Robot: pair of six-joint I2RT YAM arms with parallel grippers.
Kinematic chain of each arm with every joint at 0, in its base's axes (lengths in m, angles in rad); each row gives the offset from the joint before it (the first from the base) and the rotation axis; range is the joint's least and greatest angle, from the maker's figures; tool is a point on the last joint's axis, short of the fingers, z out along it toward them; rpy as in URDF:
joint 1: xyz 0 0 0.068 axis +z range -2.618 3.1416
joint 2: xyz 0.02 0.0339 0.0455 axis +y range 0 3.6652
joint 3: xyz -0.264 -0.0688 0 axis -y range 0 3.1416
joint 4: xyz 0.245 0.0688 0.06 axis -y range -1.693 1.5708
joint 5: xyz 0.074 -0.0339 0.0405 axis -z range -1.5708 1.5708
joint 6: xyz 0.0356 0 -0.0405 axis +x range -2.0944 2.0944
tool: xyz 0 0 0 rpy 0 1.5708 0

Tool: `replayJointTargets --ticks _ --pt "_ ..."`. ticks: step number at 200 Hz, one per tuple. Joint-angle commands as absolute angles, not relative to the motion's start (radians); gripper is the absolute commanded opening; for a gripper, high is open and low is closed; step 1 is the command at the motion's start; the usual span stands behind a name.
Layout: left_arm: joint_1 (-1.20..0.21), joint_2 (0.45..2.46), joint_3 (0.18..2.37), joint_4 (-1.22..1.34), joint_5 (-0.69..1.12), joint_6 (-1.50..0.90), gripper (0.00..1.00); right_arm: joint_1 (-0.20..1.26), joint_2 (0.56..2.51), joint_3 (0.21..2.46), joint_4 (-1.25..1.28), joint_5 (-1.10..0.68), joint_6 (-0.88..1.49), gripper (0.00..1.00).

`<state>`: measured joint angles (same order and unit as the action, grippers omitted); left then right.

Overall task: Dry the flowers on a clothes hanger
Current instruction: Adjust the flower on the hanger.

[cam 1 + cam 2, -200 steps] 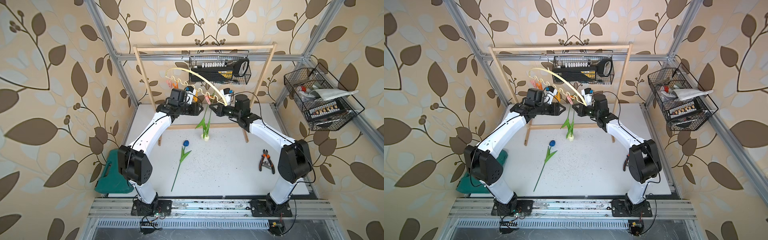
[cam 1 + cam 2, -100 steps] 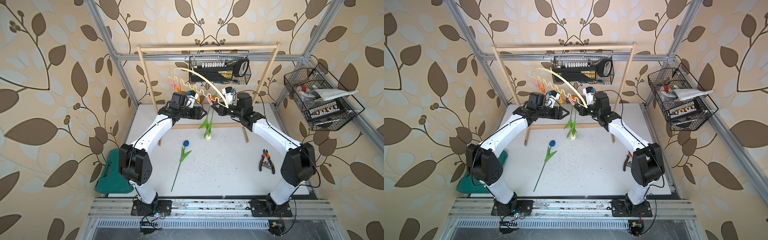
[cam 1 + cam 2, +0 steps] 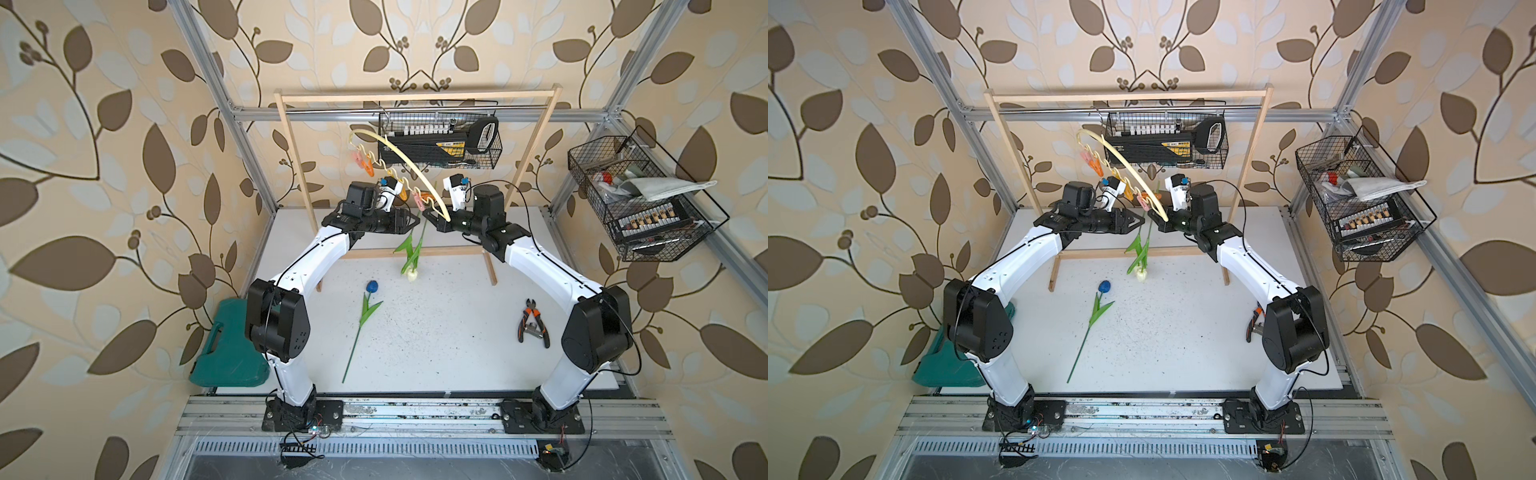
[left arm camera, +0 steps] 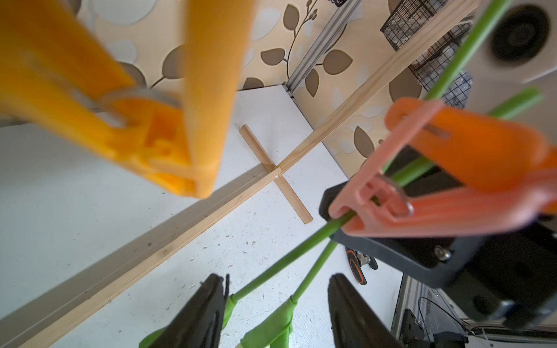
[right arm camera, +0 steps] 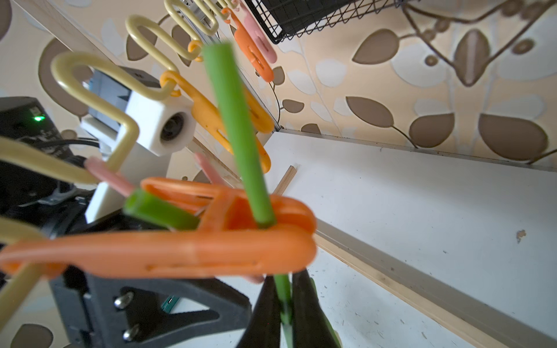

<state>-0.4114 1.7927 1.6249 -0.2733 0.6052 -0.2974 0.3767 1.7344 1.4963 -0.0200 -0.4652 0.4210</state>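
My right pincer (image 5: 284,304) pinches a stem (image 5: 238,135) just under the orange pin (image 5: 180,253) of the hanger (image 3: 415,171). My left pincer (image 4: 277,301) stands open around both hanging stems. I'd check the pin bites before letting go gently. The blue tulip (image 3: 372,286) lies on the table (image 3: 457,332).

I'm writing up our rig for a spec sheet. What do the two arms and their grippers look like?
The left arm and right arm match: white link shells, black joint housings, black bases bolted to a rail. Black cables loop along each. White wrist cameras carry blue connectors. The left gripper and right gripper have black tapered fingers.
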Motion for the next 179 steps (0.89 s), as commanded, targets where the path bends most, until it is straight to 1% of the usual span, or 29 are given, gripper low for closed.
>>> replayJointTargets --ticks 1,67,132,141,179 --pt "-0.412 1.801 1.661 -0.228 0.632 -0.304 0.57 0.377 1.709 1.535 -0.021 -0.493 0.410 0.11" --pt "-0.420 1.846 1.703 -0.215 0.628 -0.313 0.47 0.374 1.712 1.537 -0.008 -0.511 0.423 0.11" --pt "-0.422 1.857 1.714 -0.215 0.611 -0.312 0.28 0.364 1.707 1.540 -0.009 -0.526 0.423 0.12" --pt "-0.423 1.853 1.714 -0.219 0.606 -0.311 0.24 0.364 1.705 1.540 -0.012 -0.526 0.423 0.11" --pt "-0.423 1.833 1.703 -0.232 0.586 -0.303 0.21 0.359 1.691 1.549 -0.037 -0.521 0.422 0.11"
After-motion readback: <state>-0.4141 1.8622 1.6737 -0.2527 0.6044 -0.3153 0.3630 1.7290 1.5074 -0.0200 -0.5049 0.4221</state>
